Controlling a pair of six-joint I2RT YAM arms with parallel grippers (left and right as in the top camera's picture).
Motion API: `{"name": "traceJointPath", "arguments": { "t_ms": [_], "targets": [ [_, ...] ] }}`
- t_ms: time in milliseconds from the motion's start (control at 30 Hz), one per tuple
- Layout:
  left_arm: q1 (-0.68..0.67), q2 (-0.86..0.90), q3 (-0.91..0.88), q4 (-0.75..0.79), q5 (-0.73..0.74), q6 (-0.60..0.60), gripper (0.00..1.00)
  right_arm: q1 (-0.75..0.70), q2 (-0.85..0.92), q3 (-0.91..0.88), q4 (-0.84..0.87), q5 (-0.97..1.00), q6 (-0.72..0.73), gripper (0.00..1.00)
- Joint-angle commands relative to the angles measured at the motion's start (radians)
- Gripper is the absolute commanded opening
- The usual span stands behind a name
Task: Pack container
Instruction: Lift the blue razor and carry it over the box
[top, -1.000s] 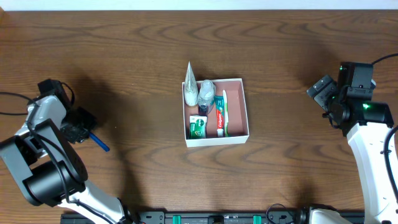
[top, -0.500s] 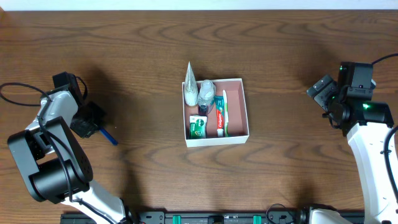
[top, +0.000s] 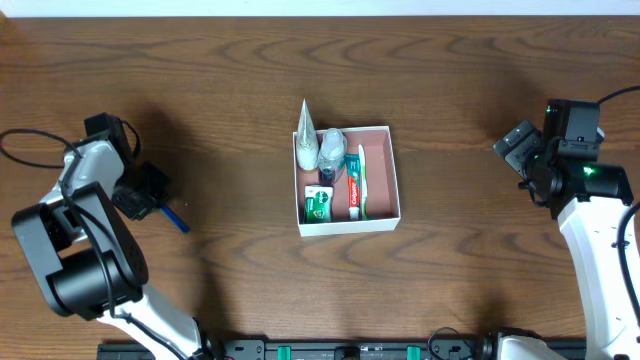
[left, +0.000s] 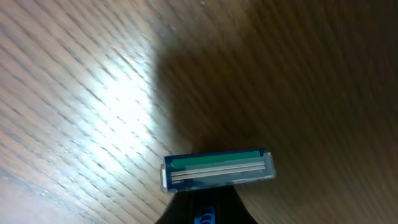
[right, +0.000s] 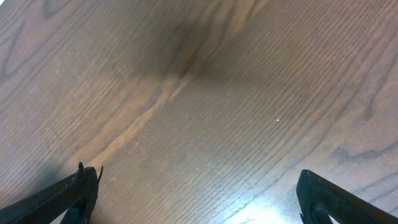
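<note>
Razor (top: 171, 217) is pinched in the left claw (top: 140, 195), handle angled toward the box (top: 379, 170). Box is set mid-way across the bench (top: 200, 100), well apart to that claw's right, partly filled. Right claw (right: 199, 211) is spread wide and empty.

The razor (top: 172, 219) juts out ahead of the left gripper (top: 150, 198), over the table (top: 250, 90). The container (top: 350, 226) sits well apart from that gripper (toiletries (top: 355, 188) inside it), between the 2 grippers; the right gripper (top: 514, 158) lies beyond it.
</note>
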Motion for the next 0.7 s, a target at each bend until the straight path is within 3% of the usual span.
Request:
{"name": "traceJointPath", "arguments": {
  "t_ms": [0, 200, 667],
  "targets": [
    [-0.017, 0.090, 0.016, -0.056, 0.058, -0.001, 0.06, -0.006, -0.013, 0.003, -0.001, 0.007, -0.009, 0.99],
    [-0.018, 0.028, 0.127, -0.137, 0.057, 0.036, 0.06, -0.006, -0.013, 0.003, -0.001, 0.007, -0.009, 0.99],
    [-0.038, -0.052, 0.135, -0.154, 0.058, 0.093, 0.06, -0.006, -0.013, 0.003, -0.001, 0.007, -0.009, 0.99]
  ]
}}
